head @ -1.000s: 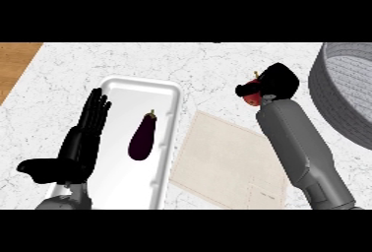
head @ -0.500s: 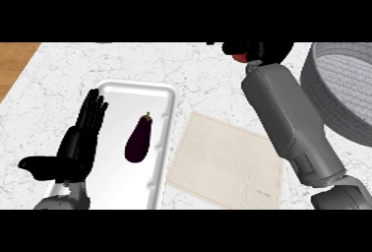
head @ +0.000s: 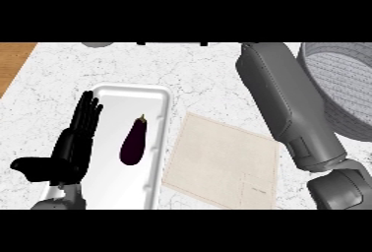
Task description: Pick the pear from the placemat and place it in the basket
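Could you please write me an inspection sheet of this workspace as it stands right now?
Surface: white marbled counter; wooden strip at its left edge.
Job's things: beige placemat bare; grey basket at the right, partly cut off; pear not visible.
Clutter: purple eggplant lying in a white tray.
Hands: left hand open, resting over the tray's left rim; right hand out of view, only its forearm shows.
Cables: nothing seen.
Surroundings: parts of a grey rounded object and a black object at the top edge.

Black left hand (head: 73, 142) with slim segmented fingers; smooth grey boxy right forearm (head: 287, 103).
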You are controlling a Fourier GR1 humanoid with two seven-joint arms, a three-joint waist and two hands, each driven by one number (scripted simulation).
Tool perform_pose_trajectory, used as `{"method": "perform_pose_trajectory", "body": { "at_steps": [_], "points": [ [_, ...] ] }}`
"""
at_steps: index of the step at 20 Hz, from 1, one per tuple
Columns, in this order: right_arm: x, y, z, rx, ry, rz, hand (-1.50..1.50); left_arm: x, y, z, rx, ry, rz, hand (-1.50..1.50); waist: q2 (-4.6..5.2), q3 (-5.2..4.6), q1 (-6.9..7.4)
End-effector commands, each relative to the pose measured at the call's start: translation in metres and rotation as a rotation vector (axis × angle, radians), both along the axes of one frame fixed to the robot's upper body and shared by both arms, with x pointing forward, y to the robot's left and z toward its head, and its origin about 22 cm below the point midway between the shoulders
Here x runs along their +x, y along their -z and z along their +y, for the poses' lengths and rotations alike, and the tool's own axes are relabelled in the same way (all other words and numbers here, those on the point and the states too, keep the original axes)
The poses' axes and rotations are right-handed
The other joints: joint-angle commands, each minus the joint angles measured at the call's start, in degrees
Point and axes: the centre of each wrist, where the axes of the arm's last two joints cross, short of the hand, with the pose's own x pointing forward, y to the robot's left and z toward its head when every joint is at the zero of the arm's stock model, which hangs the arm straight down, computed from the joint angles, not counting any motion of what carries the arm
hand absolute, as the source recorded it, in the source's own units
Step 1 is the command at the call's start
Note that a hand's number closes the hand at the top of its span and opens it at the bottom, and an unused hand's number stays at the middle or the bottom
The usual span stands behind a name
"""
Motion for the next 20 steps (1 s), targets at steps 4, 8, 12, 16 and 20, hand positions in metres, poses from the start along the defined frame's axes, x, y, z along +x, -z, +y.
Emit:
{"method": "perform_pose_trajectory", "body": {
  "at_steps": [4,8,12,16,20],
  "points": [
    [0.01,-0.007,-0.037,-0.045,0.22,0.107,1.5,-0.003,0.007,0.001,0.002,-0.017,0.003,0.0,-0.35,0.0,-1.13],
    [0.009,-0.009,-0.07,-0.054,0.247,0.137,1.5,-0.003,-0.003,-0.001,0.011,-0.034,-0.009,0.0,-0.5,0.04,-1.46],
    [-0.003,0.01,-0.071,-0.01,0.252,0.088,1.5,-0.003,-0.003,0.01,-0.016,-0.044,0.017,0.0,-0.66,0.04,-1.96],
    [-0.005,0.02,-0.125,-0.018,0.3,0.072,1.5,-0.025,0.005,-0.007,0.0,-0.021,0.009,0.0,-0.49,0.06,-1.29],
    [-0.014,0.023,-0.135,-0.053,0.304,0.125,1.5,-0.008,0.0,-0.007,-0.003,-0.023,0.017,0.0,-0.44,0.04,-1.49]
  ]
}}
